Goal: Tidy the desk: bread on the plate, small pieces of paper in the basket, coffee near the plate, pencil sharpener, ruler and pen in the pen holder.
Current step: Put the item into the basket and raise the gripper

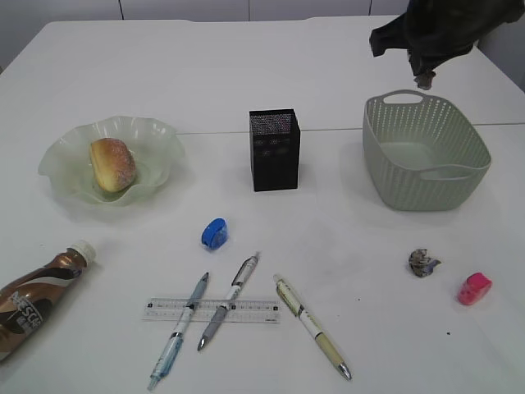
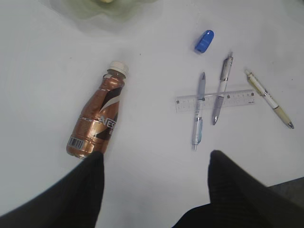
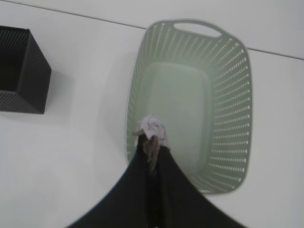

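bright even light, soft shadows; blurred foreground

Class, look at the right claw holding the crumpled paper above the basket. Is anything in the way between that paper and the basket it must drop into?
Nothing visible blocks it. The right claw holds the crumpled paper over the near rim of the basket, whose inside looks empty.
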Tool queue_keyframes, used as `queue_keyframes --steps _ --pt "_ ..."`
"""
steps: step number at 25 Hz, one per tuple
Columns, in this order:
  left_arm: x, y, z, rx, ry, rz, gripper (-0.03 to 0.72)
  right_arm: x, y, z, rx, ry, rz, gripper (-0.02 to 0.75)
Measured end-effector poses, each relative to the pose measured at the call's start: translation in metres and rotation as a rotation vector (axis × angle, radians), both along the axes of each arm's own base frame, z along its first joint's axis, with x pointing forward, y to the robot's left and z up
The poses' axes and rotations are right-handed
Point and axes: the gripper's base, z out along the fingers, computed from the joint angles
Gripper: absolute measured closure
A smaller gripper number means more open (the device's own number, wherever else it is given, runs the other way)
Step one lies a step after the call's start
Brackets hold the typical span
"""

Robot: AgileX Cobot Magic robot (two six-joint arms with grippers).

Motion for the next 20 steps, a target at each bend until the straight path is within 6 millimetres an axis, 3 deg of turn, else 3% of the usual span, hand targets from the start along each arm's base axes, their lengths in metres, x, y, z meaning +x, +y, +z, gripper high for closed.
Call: queue_keyframes --steps 4,8,13,20 --pt "0.0 0.0 0.0 -0.002 0.001 -0.001 0.19 0.029 -0.006 -0.018 0.011 0.016 -0.061 0.724" --pt "0.0 0.0 0.0 -0.002 0.001 -0.001 0.19 0.05 -0.036 -0.037 0.026 0.045 -0.154 0.724" --pt "0.0 0.0 0.0 -0.002 0.001 -0.001 0.19 0.063 -0.067 -0.061 0.041 0.094 -0.236 0.724" --pt "0.0 -0.002 0.0 -0.019 0.006 -0.001 0.19 0.075 -0.066 -0.099 0.051 0.166 -0.243 0.724"
